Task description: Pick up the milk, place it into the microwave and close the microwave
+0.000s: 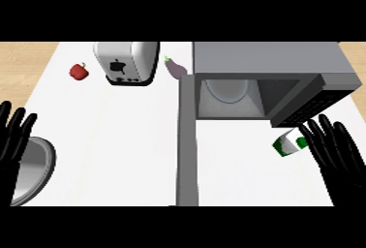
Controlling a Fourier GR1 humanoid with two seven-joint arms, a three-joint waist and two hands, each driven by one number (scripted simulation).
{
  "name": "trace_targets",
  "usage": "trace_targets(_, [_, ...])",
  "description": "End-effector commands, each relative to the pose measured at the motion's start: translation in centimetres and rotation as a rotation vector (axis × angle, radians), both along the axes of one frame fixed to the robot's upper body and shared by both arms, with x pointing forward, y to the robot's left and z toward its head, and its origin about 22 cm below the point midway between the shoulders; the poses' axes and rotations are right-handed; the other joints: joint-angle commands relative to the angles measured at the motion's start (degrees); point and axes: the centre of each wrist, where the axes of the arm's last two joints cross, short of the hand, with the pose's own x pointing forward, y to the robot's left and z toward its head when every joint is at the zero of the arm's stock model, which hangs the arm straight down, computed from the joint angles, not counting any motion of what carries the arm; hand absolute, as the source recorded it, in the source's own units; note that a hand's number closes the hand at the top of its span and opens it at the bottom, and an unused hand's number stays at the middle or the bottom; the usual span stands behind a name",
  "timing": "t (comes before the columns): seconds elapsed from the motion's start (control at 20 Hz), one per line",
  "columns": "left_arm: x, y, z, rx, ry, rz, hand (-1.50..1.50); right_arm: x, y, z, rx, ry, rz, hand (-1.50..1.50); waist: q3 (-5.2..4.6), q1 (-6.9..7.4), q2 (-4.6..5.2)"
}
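- You see the milk [289, 144], a green and white carton, lying tilted on the white counter [107, 145] at the frame's right, just below the microwave's control panel.
- Your right hand [334, 147] sits just beside the carton with fingers straight and spread, gripping nothing.
- The microwave [275, 63] at upper right stands open, its door [188, 140] swung out down the frame's middle.
- Your left hand [14, 135] rests open at the left edge, over a metal bowl [36, 169].
- Across the top you have a toaster [127, 63], a red pepper [79, 71] and an eggplant [175, 67].
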Motion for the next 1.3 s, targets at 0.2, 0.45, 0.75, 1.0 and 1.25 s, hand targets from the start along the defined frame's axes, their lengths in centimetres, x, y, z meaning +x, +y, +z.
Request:
trace_targets(0.2, [-1.9, 0.3, -0.2, 0.003, -0.006, 0.006, -1.50, 0.0, -0.5, -1.5, -0.087, -0.033, -0.171, -1.50, 0.00, 0.04, 0.02])
trace_targets(0.45, [-4.2, 0.3, -0.4, 0.004, -0.006, 0.029, -1.50, 1.5, -1.4, -3.9, -0.111, -0.029, -0.271, -1.50, 0.01, 0.32, 0.04])
trace_targets(0.75, [-4.3, 2.6, -0.7, 0.009, 0.005, 0.002, -1.50, 3.3, -3.7, -5.9, -0.129, -0.006, -0.324, -1.50, 0.01, 0.34, 0.09])
trace_targets(1.0, [-5.9, 0.3, -1.7, 0.008, 0.001, -0.004, -1.50, 3.3, -3.3, -8.0, -0.142, 0.007, -0.343, -1.50, 0.00, 0.19, 0.04])
trace_targets(1.25, [-4.8, 2.0, 0.5, 0.019, 0.002, -0.011, -1.50, 5.4, -5.7, -8.4, -0.200, 0.022, -0.405, -1.50, 0.01, 0.23, 0.08])
